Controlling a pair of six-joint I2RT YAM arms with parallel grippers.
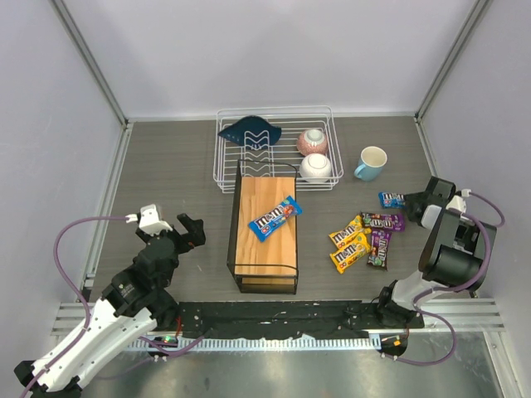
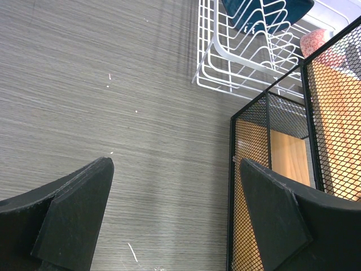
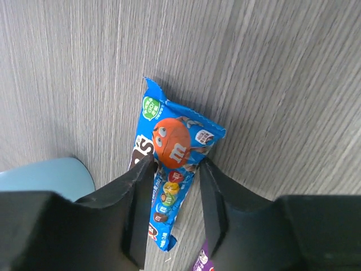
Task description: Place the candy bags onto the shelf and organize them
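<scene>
Right wrist view puts the blue candy bag [image 3: 176,132] directly under the right gripper [image 3: 175,164]. The bag lies flat on the desk [image 3: 282,56] with one finger at each long edge. The jaws stand narrow, about as wide as the bag. The fingers seem to touch its sides, but I cannot tell whether they already pinch it firmly. The bag is not lifted.

For a good grasp, I think the fingers should press down to the desk surface. Then they catch the flat packet from the sides and it bends up a little between them, instead of slipping out below. The closing should be gentle, because the glossy film looks slippery and the candy inside can shift. The light blue cup [image 3: 45,175] is just beside one finger, so the lift should go straight up before any sideways travel.

Seen from the top, the shelf [image 1: 264,249] is well apart from this gripper, to its left, past the yellow bags [image 1: 348,245] and purple bags [image 1: 380,249]. One other blue bag [image 1: 275,218] lies askew on the plank, and the free wood beside it is a sensible target. The left gripper [image 1: 192,228] hangs wide open and empty on the far side of the shelf.
</scene>
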